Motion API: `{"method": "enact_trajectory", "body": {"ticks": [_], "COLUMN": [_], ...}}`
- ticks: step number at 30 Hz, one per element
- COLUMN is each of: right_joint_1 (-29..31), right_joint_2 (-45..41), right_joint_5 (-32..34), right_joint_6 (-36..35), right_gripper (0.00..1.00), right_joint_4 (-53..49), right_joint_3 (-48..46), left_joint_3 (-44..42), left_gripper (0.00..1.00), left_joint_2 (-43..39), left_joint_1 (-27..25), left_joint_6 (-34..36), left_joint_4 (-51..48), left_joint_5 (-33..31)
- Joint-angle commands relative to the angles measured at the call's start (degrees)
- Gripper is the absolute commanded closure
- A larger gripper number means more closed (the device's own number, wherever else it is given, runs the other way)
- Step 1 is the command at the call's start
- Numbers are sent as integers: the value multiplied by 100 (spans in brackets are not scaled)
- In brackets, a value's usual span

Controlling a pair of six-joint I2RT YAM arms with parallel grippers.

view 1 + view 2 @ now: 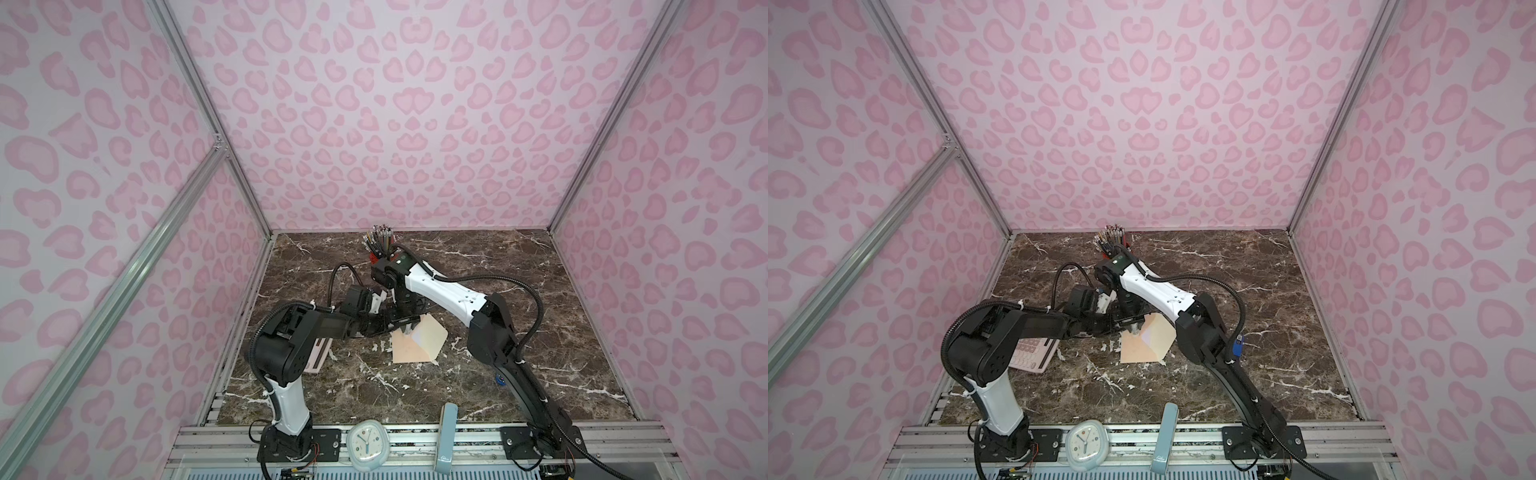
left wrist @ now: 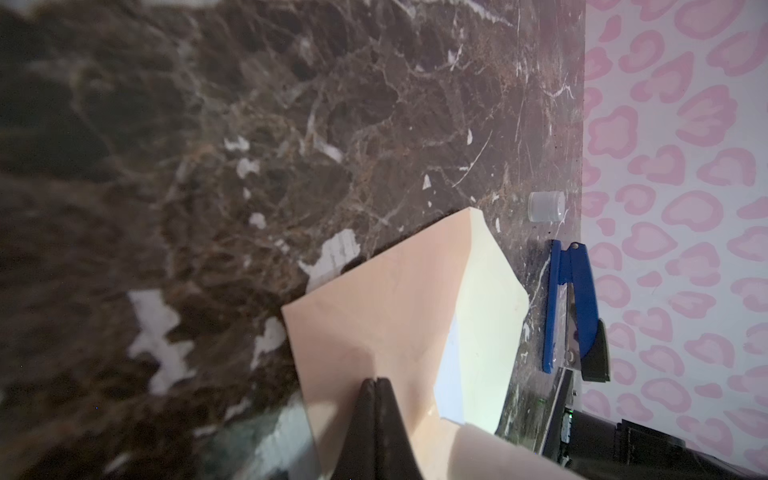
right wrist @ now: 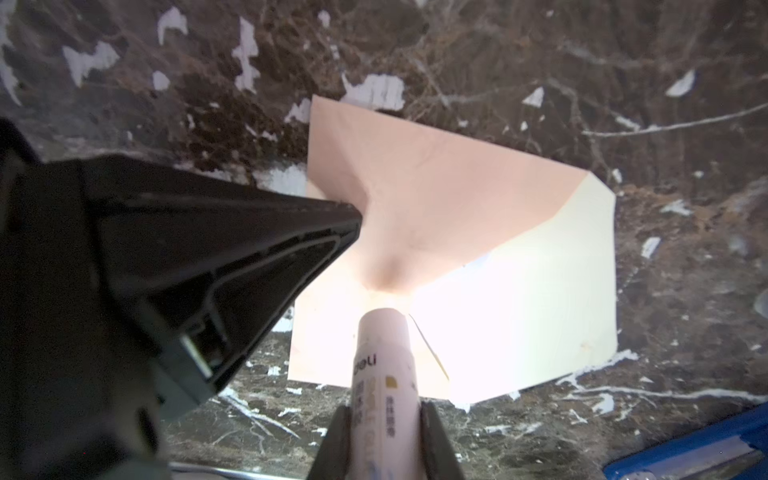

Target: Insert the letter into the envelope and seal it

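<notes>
The peach-pink envelope (image 1: 409, 349) (image 1: 1136, 347) lies mid-table with its cream flap (image 2: 486, 291) raised open. A pale sliver of the letter (image 2: 451, 374) shows inside the envelope's mouth. My left gripper (image 2: 376, 380) is shut, and its joined tips rest on the envelope's peach face. My right gripper (image 3: 384, 411) is shut on a white glue stick (image 3: 384, 365). The stick's tip touches the paper at the fold where flap meets body. In both top views the two grippers meet over the envelope's far edge.
A pink calculator (image 1: 1034, 353) lies left, under the left arm. A pencil holder (image 1: 380, 245) stands at the back. A blue stapler (image 2: 573, 307) and a clear cap (image 2: 546, 206) lie by the right arm. A clock (image 1: 365, 444) and a blue-grey case (image 1: 446, 436) stand on the front rail.
</notes>
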Motion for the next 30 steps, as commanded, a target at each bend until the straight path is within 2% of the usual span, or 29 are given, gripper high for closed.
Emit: {"method": "enact_trajectory", "body": {"ticks": [1,12,30], "right_joint_1": [7,24,16], "right_joint_2": [148,332,605], "right_joint_5": [-89,-175,463], "right_joint_6": [3,-15,64], "right_gripper": [100,100,100], "right_joint_4": [-13,16,-72], "right_joint_3": [48,39,-243], "left_joint_3": [-48,-14,-48], "left_gripper": [97,97,97], "left_joint_2": [19,50,-26], "left_joint_1": [0,4,46], "left_joint_6": [127,144,179], "left_joint_4": [-886,-911,-954], "left_joint_5": [-495,-467,-447]}}
